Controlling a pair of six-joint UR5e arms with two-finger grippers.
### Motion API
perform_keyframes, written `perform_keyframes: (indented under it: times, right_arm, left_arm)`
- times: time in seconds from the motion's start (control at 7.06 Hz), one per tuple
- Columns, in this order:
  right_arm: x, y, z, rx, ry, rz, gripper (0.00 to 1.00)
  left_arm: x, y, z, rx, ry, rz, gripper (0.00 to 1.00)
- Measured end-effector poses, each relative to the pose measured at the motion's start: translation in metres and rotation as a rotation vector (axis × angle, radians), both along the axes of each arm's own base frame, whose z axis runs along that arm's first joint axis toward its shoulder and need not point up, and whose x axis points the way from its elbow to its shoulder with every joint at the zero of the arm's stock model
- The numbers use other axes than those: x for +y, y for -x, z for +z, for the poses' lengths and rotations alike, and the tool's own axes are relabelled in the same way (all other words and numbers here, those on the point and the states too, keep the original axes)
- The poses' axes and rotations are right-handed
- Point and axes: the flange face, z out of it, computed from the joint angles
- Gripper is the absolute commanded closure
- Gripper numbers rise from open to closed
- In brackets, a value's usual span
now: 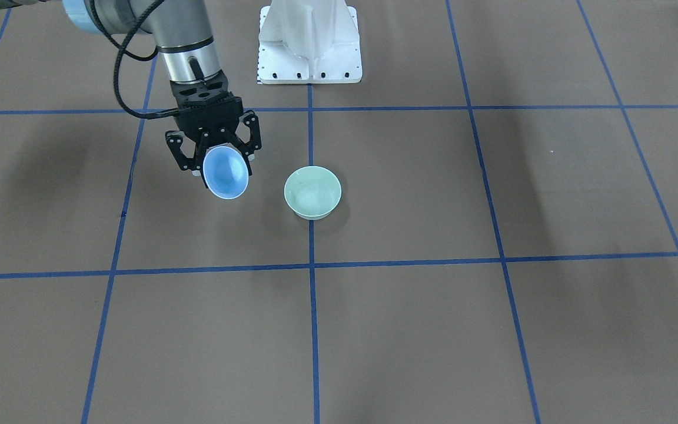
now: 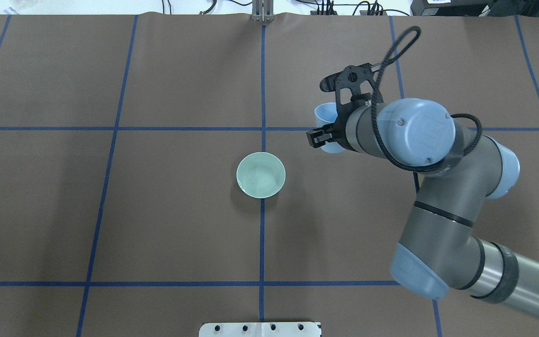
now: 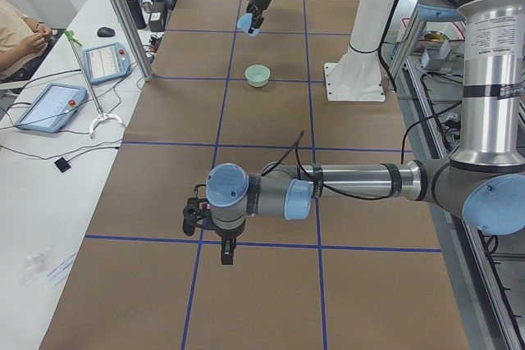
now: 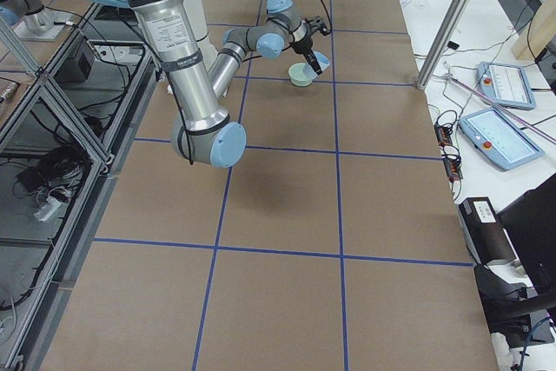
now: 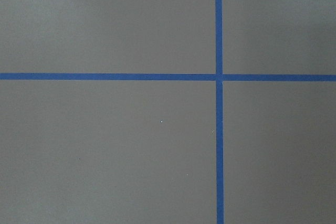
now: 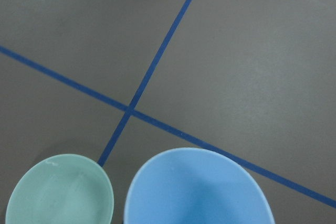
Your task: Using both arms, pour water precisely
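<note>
My right gripper (image 1: 216, 148) is shut around the sides of a light-blue cup (image 1: 225, 172) and holds it tilted above the table. A pale-green bowl (image 1: 312, 192) stands on a blue tape line just beside it, apart from it. In the overhead view the blue cup (image 2: 324, 114) is to the right of and beyond the green bowl (image 2: 260, 175). The right wrist view shows the blue cup (image 6: 199, 187) close up with the green bowl (image 6: 60, 190) below left. My left gripper (image 3: 215, 223) hangs well above bare table far from both the cup and the bowl. It is open.
The white pedestal (image 1: 309, 44) stands at the robot's side of the table. The brown table top (image 5: 105, 145) carries a blue tape grid. A side bench with tablets (image 3: 49, 104), metal posts and a seated person (image 3: 20, 34) lies beyond the table's far edge.
</note>
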Motion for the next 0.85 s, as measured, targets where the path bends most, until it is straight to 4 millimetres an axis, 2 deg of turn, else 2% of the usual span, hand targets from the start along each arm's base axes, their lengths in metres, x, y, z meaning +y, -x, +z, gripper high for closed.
perform_keyframes:
  times: [0.57, 0.85]
  right_arm:
    - [0.019, -0.072, 0.156, -0.089, -0.040, 0.341, 1.00]
    - [0.028, -0.087, 0.245, -0.096, -0.101, 0.479, 1.00]
  left_arm:
    - [0.000, -0.001, 0.000, 0.000, 0.000, 0.001, 0.00]
    - [-0.001, -0.001, -0.001, 0.000, -0.002, 0.001, 0.00]
